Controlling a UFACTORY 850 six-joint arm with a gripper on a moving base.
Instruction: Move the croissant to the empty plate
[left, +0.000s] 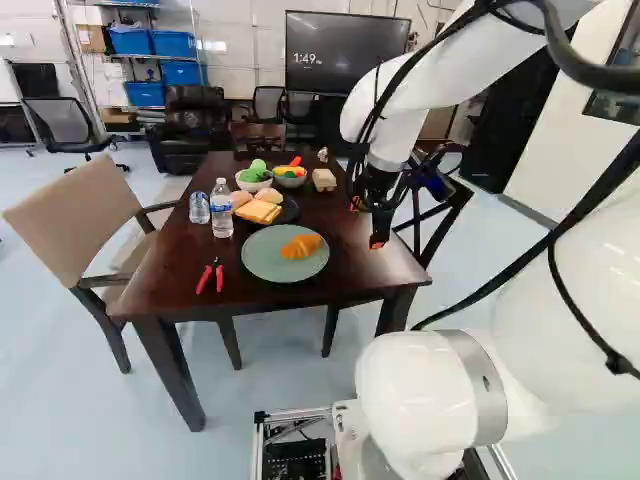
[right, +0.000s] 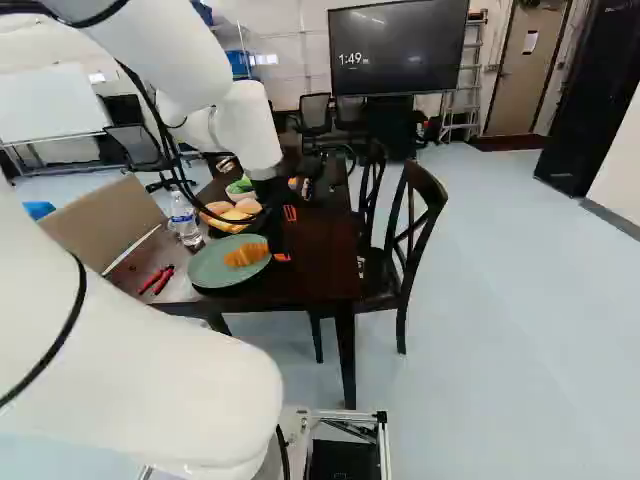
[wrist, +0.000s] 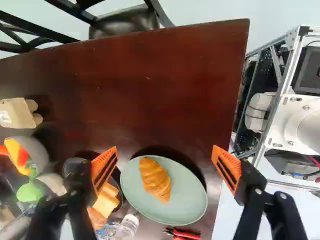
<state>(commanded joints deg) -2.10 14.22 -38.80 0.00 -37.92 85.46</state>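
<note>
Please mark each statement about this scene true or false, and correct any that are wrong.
1. The croissant lies on the green plate. True.
2. The gripper is closed on the croissant. False: the gripper is open, holding nothing.
3. The red-handled pliers lie on the table beside the green plate. True.
4. The tall bottle is lying on its side. False: the tall bottle stands upright.

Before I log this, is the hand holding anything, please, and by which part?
Nothing: the orange-padded black hand stands open; the golden-brown croissant lies on the pale green plate.
</note>
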